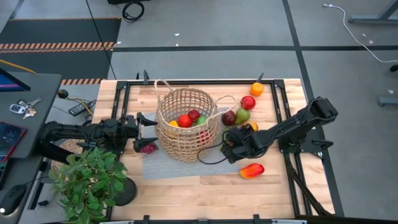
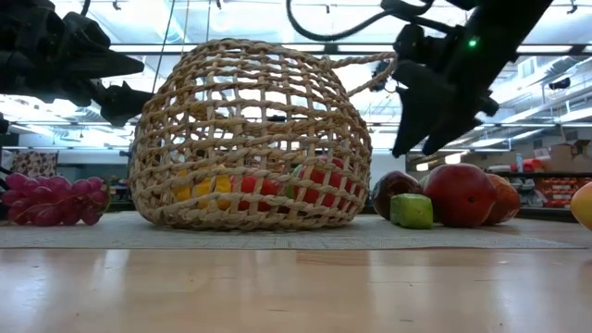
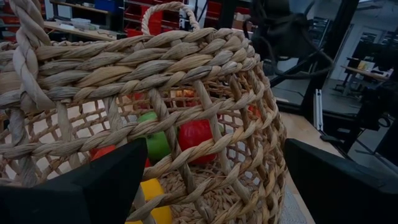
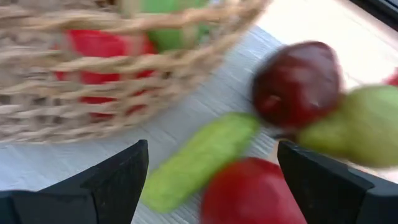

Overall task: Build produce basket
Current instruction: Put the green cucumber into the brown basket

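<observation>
With jaws spread and empty, the right gripper (image 1: 227, 142) should straddle the cucumber (image 4: 199, 158) beside the basket (image 1: 186, 124); left gripper (image 1: 140, 130) waits, released.

Lighting: bright, even, from ceiling strip lights (image 2: 277, 46) seen in the low view; soft shadows only. Right wrist view motion-blurred throughout; low view's near tabletop (image 2: 296, 287) out of focus.

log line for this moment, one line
left gripper: open, beside basket | right gripper: open, empty, above cucumber | grapes: outside
</observation>
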You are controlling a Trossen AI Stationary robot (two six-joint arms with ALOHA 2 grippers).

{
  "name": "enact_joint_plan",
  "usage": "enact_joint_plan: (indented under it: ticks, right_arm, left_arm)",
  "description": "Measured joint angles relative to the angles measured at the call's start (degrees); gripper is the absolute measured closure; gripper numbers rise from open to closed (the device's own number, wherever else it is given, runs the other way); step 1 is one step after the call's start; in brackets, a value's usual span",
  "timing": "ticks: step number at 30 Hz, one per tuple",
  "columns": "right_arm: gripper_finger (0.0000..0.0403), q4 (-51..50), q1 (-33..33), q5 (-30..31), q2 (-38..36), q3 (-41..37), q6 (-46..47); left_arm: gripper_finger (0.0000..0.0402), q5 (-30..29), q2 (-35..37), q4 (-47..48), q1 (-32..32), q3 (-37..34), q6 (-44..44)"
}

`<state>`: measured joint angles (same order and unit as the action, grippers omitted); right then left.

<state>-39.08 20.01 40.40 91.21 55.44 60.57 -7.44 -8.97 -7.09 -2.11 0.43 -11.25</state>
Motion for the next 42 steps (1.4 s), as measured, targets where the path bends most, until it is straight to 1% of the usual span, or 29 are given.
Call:
enact_joint_plan:
  ticks: [5, 9, 11, 13, 16, 17, 19, 23, 25, 29, 32, 38, 42]
  right_arm:
    - [0.0048, 0.50, -0.28, -1.09, 5.30, 2.77, -2.86]
    - [0.0052, 0.66, -0.28, -0.21, 10.49, 5.31, -5.21]
    - [0.0054, 0.36, -0.58, 0.41, 12.45, 6.15, -5.40]
    - [0.0055, 0.53, -1.53, -0.93, 13.63, 6.53, -4.72]
    - [0.0055, -1.01, -3.31, -4.89, 14.06, 6.33, -3.15]
    - [0.0055, -1.09, -3.66, -5.35, 14.15, 6.20, -2.73]
    - [0.0055, -2.06, -3.98, -5.71, 13.64, 5.63, -2.10]
    - [0.0055, -0.97, -4.05, -6.39, 12.07, 4.10, -0.73]
    - [0.0055, 0.61, -4.09, -7.32, 11.61, 2.97, -0.06]
    - [0.0055, 5.10, -3.37, -6.60, 11.56, 1.42, 1.12]
    - [0.0055, 5.83, -2.87, -6.26, 11.52, 1.32, 2.31]
    - [0.0055, 6.50, -3.74, -10.17, 11.20, 1.65, 3.78]
    - [0.0055, 5.24, -3.89, -10.93, 11.16, 2.57, 5.28]
  left_arm:
    - [0.0015, -0.02, 0.00, 0.04, 0.01, 0.00, 0.00]
    - [0.0015, -0.02, 0.00, 0.04, 0.02, 0.00, 0.02]
    - [0.0015, -0.02, 0.00, 0.03, 0.00, 0.00, 0.00]
    - [0.0015, -0.02, 0.00, 0.04, 0.01, 0.00, 0.01]
    - [0.0015, -0.02, 0.00, 0.04, 0.01, 0.00, 0.00]
    - [0.0015, -0.02, 0.00, 0.04, 0.00, 0.00, 0.00]
    - [0.0015, -0.02, 0.00, 0.02, 0.02, 0.00, 0.00]
    - [0.0015, -0.01, 0.00, 0.03, 0.02, 0.00, -0.02]
    - [0.0015, -0.01, 0.00, -0.07, 0.02, 0.00, -0.02]
    - [0.0015, -0.02, 0.00, 0.05, 0.00, 0.00, -0.02]
    - [0.0015, -0.02, 0.00, 0.04, 0.01, 0.00, 0.00]
    - [0.0015, -0.02, 0.00, 0.04, 0.00, 0.00, 0.00]
    - [0.0015, -0.02, -0.01, 0.04, 0.01, 0.00, 0.00]
